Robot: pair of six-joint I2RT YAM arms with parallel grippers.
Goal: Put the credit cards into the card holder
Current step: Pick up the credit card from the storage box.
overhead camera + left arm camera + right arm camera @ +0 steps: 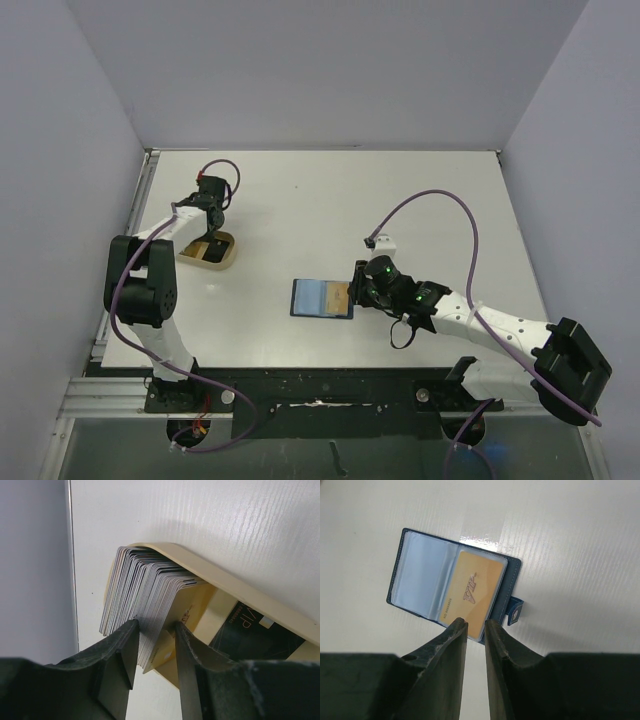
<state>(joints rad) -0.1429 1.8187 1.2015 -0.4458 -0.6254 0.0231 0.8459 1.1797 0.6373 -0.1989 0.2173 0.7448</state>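
White surface [400, 200] bore a beige rounded tray [235, 587] holding the remaining credit cards [145, 580]; left gripper [155, 627] jaws straddled them, grip unclear. Navy folding card holder [420, 575] lay open centrally, one gold card [472, 592] slotted; right gripper [475, 623] jaws stood narrowly parted, empty.

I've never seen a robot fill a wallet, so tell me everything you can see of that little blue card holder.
The card holder lies open and flat on the white table. Its cover looks like dark blue leather, with a small snap tab on one side. Inside are clear plastic sleeves; one holds a gold card. The right claw hangs at one edge; whether it touches, I cannot tell.
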